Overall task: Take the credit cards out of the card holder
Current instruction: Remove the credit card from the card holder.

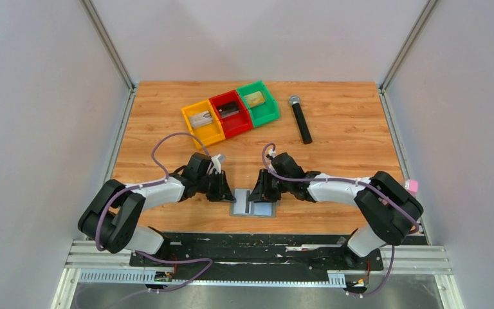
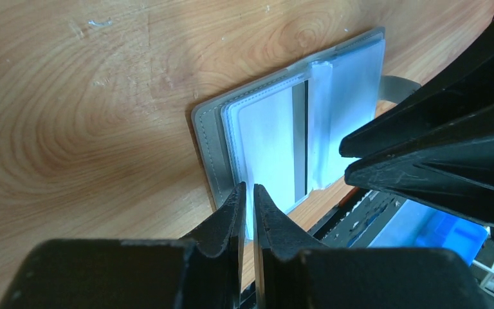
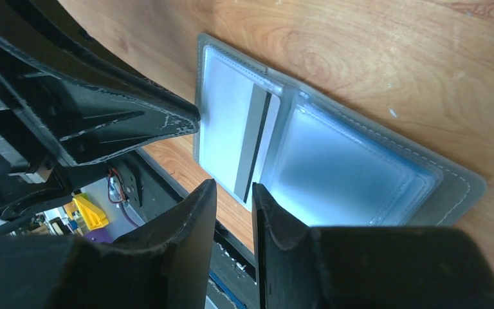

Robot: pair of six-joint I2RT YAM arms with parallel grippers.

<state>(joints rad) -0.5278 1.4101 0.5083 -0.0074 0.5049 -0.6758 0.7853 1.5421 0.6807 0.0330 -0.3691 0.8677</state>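
The grey-blue card holder (image 1: 255,205) lies open and flat near the table's front edge, with clear pale sleeves on both panels (image 3: 350,170). A whitish credit card with a grey stripe (image 3: 252,138) sits in one sleeve (image 2: 267,145). My left gripper (image 2: 247,188) is low at the holder's left edge, its fingers closed to a thin slit with nothing seen between them. Over the holder's middle, by the striped card, my right gripper (image 3: 233,188) is slightly open and empty. In the top view the left gripper (image 1: 227,191) and the right gripper (image 1: 258,194) flank the holder.
Yellow (image 1: 203,122), red (image 1: 231,113) and green (image 1: 258,102) bins stand in a row at the back; a silver card lies in the yellow one and a tan card in the green one. A black microphone (image 1: 300,119) lies to their right. The black base rail (image 1: 257,248) runs just below the holder.
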